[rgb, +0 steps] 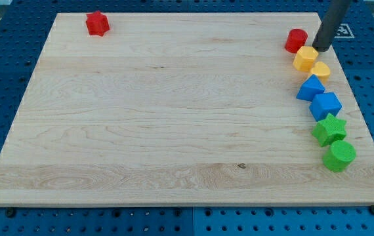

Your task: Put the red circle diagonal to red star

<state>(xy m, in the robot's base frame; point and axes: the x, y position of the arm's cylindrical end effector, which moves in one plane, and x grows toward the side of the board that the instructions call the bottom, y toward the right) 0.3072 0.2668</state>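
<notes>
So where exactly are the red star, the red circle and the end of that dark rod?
red star (98, 23), camera view, middle of its top face.
red circle (296, 40), camera view, centre of its top.
my tip (320, 48), camera view, the rod's very end, just right of the red circle.

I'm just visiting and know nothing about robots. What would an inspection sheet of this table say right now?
Surface: wooden board, flat, on a blue pegboard base.
Job's things: red circle at the view's top right; red star far off at the top left.
Clutter: yellow blocks, blue blocks, green star, green round block, in a line down the right edge.
Pincer: none; my tip sits just right of the red circle, above the yellow blocks.
Cables: nothing seen.
Surroundings: yellow-and-black stripe beyond the base at the top left, grey area at the top right.
</notes>
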